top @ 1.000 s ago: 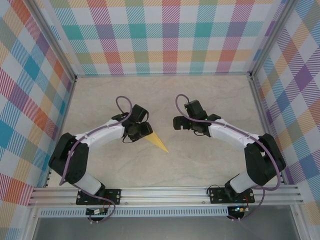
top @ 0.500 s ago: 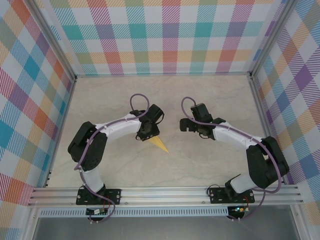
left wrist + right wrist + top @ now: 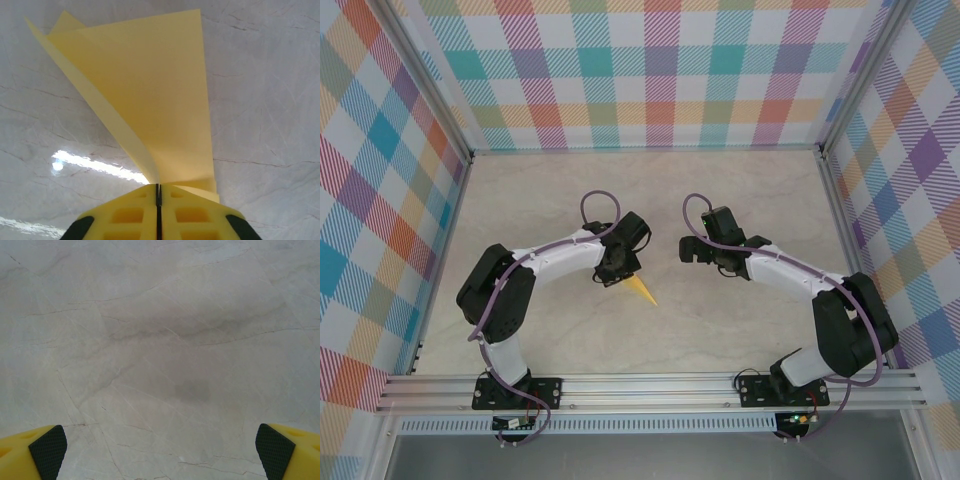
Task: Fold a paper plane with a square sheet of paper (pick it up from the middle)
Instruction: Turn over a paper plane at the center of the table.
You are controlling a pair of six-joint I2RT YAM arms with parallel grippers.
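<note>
The yellow sheet is folded into a narrow pointed paper plane [image 3: 642, 291]; its point sticks out toward the near right from under my left gripper [image 3: 619, 274]. In the left wrist view the plane [image 3: 155, 95] fans out ahead of me, one flap raised on the left. My left gripper [image 3: 158, 187] is shut on the plane's lower edge, the yellow fingers [image 3: 130, 210] pressed together with the paper between them. My right gripper [image 3: 687, 251] hovers to the right of the plane, apart from it. It stands open [image 3: 160, 455] over the bare table, with its dark pads [image 3: 47, 450] far apart.
The marble-look tabletop [image 3: 720, 190] is ringed by checked walls [image 3: 650, 70] at the back and both sides. A metal rail [image 3: 650, 388] with both arm bases runs along the near edge.
My left arm swung right and forward over the plane, then its jaws closed on the paper. Less of the yellow tip shows now. The right gripper shifted slightly right and stayed open.
</note>
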